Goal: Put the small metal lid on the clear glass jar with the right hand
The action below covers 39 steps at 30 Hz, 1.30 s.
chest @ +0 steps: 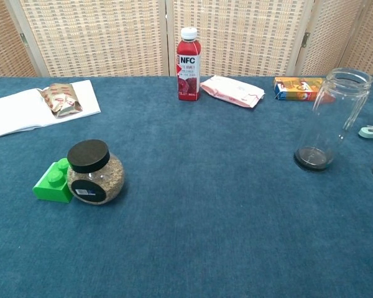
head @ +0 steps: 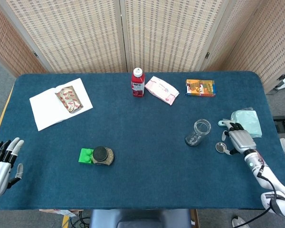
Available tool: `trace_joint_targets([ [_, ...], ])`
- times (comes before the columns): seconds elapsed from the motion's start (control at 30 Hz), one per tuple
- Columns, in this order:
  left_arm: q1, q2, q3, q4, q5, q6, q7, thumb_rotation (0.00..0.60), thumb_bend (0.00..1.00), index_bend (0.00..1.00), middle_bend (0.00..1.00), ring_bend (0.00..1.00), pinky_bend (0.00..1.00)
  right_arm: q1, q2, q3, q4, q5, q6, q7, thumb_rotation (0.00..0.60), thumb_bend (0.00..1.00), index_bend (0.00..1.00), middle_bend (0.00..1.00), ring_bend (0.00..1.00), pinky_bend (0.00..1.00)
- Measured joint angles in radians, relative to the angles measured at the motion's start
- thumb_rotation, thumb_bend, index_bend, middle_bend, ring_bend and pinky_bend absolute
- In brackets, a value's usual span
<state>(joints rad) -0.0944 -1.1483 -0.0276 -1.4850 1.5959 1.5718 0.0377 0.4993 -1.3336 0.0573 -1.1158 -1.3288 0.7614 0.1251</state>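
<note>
Lying just left of right hand [head: 241, 141] fingers [head: 229, 128]: small metal lid [head: 221, 147].

Matt blue cloth covers the desk [chest: 205, 205], the jar [chest: 333, 118] is clear glossy glass, the small lid [head: 221, 147] shiny metal, the green block [chest: 53, 182] smooth plastic, and the open notebook [head: 50, 111] plain white paper.

You have a deep blue surface [head: 147, 118], a red bottle [head: 137, 83] with a white cap, a green block [chest: 52, 182], a black-lidded jar [chest: 93, 172], an orange box [head: 200, 88] and a white booklet [head: 47, 109].
</note>
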Motion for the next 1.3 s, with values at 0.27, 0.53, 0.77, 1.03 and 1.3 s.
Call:
trace_joint_targets([
  [0.27, 0.002, 0.003, -0.002, 0.01, 0.008, 0.012, -0.018, 0.6, 0.54, 0.0, 0.06, 0.0, 0.0, 0.014, -0.013, -0.001, 0.015, 0.0, -0.005, -0.003, 0.6, 0.23, 0.49, 0.0, 0.0, 0.0],
  [0.53, 0.003, 0.002, -0.001, 0.012, 0.013, 0.016, -0.021, 0.6, 0.54, 0.0, 0.06, 0.0, 0.0, 0.016, -0.015, -0.008, 0.013, 0.006, -0.009, -0.026, 0.6, 0.26, 0.51, 0.0, 0.0, 0.0],
  [0.77, 0.002, 0.002, -0.002, 0.015, 0.014, 0.019, -0.026, 0.6, 0.54, 0.0, 0.06, 0.0, 0.0, 0.02, -0.033, -0.01, 0.039, 0.012, -0.02, -0.026, 0.6, 0.27, 0.51, 0.0, 0.0, 0.0],
  [1.03, 0.003, 0.004, -0.005, 0.019, 0.016, 0.025, -0.038, 0.6, 0.54, 0.0, 0.06, 0.0, 0.0, 0.03, -0.045, -0.009, 0.051, 0.011, -0.023, -0.027, 0.6, 0.3, 0.54, 0.0, 0.0, 0.0],
  [1.3, 0.005, 0.005, -0.007, 0.021, 0.015, 0.03, -0.039, 0.6, 0.54, 0.0, 0.06, 0.0, 0.0, 0.03, -0.052, -0.011, 0.055, 0.013, -0.022, -0.037, 0.6, 0.3, 0.56, 0.0, 0.0, 0.0],
])
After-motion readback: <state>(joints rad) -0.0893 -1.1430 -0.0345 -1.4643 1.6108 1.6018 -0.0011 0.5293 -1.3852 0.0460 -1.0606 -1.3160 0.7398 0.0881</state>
